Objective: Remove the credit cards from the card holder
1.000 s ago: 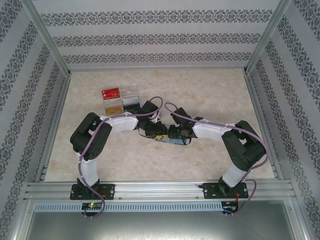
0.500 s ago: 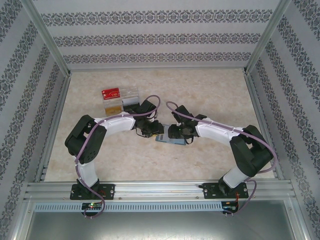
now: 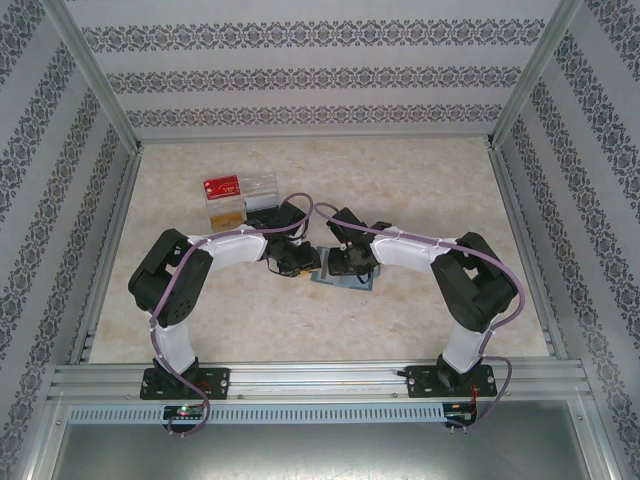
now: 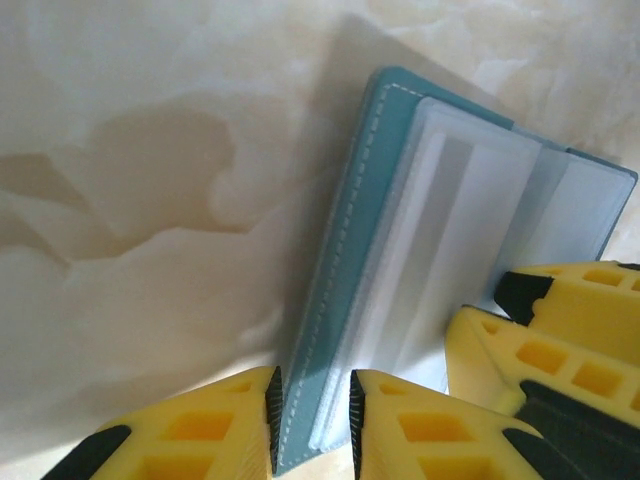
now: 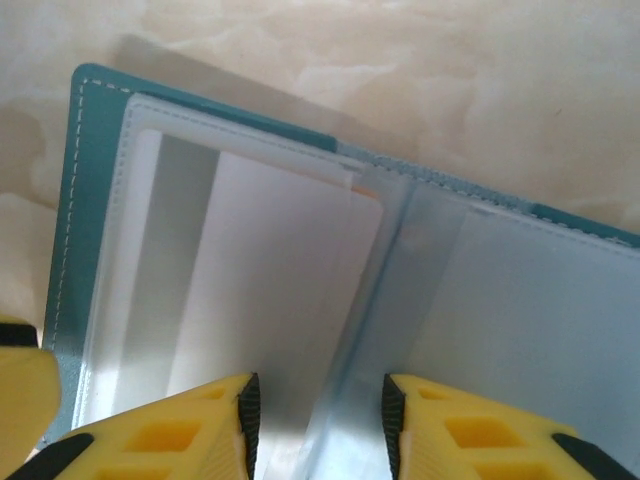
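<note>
Two grippers meet over the card holder (image 3: 347,282), which lies open near the table's middle in the top view. The left gripper (image 3: 298,262) is at its 9 o'clock end and the right gripper (image 3: 346,262) over its 12 o'clock edge. A clear tray (image 3: 240,200) sits toward 10 o'clock, a red card (image 3: 222,186) on it.

From the left wrist, the left jaws stand apart at 6 o'clock over the stitched cover and its clear sleeve; that panel seems tilted up, running toward 1 o'clock.

From the right wrist, the right jaws stand apart astride the sleeve's fold at 6 o'clock, gripping nothing. An orange sliver at the pocket's corner may be one of the credit cards (image 5: 366,186) (too little shows to be sure).

A card should be light, stiff and slick, the sleeve floppy and clingy. I would pinch a card's exposed short edge while the cover is held firm.
</note>
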Robot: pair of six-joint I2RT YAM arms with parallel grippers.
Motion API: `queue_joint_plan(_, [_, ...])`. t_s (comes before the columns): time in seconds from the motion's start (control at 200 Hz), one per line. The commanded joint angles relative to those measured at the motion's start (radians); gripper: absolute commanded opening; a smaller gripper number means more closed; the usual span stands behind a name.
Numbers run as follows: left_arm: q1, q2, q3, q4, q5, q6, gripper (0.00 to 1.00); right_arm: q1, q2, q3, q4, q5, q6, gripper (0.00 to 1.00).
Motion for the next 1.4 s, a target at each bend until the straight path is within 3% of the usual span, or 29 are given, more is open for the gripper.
queue_joint_plan(0.0, [0.005,0.001,-0.001,0.024,0.037,-0.015,0.27,0.009,0.034,0.007,-0.039,0.037,-0.007,0.36])
queue_joint_plan(0.445, [-0.001,0.048,0.041,0.019,0.114,0.010,0.27,0.002,0.051,-0.022,-0.034,0.067,-0.009,0.23])
queue_joint_plan(0.949, [-0.012,0.092,0.068,-0.044,0.076,0.036,0.29,-0.010,0.041,-0.047,-0.006,0.042,-0.004,0.24])
queue_joint_plan(1.394, [-0.021,0.123,0.087,-0.029,0.143,0.100,0.25,-0.057,0.015,-0.100,0.061,-0.068,0.023,0.24])
